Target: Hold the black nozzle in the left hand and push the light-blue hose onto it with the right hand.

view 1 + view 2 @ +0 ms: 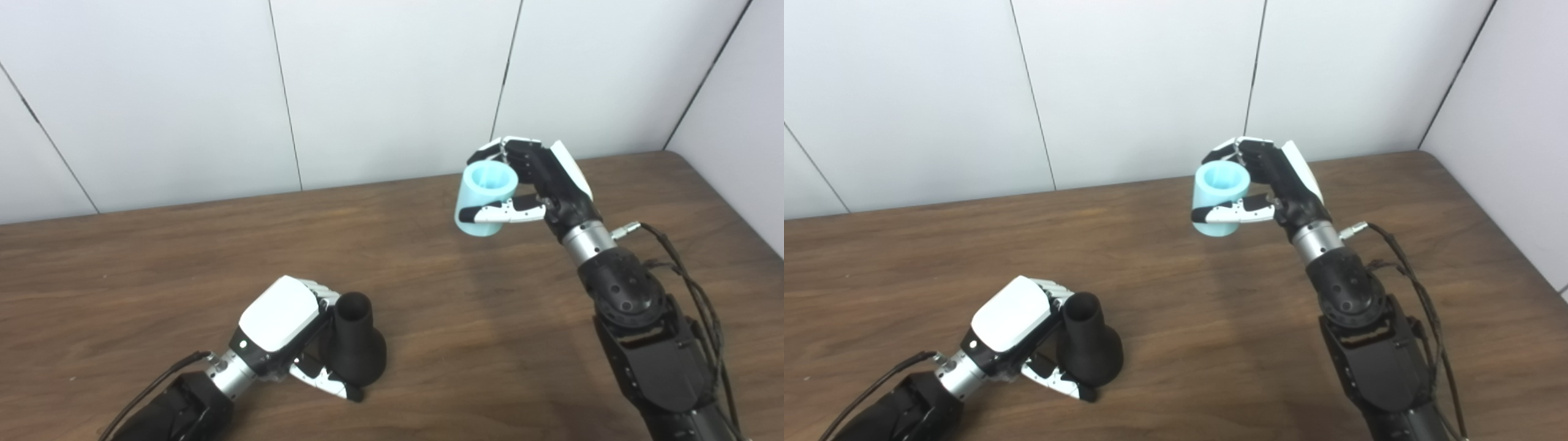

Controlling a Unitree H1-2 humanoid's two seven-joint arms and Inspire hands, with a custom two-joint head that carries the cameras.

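nozzle count: one black nozzle (354, 346), lower left of frame, standing on the wooden table (429, 294), narrow open end up, wide base down
hose count: just one light-blue hose (486, 198) piece, short and stubby, upper right of centre, held clear above the table
left hand (288, 334): low at the table, white back facing up, fingers wrapped round the nozzle, thumb across its base
right hand (534, 179): raised, fingers and thumb clamped on the hose, open end tilted up
gap: hose and nozzle well apart
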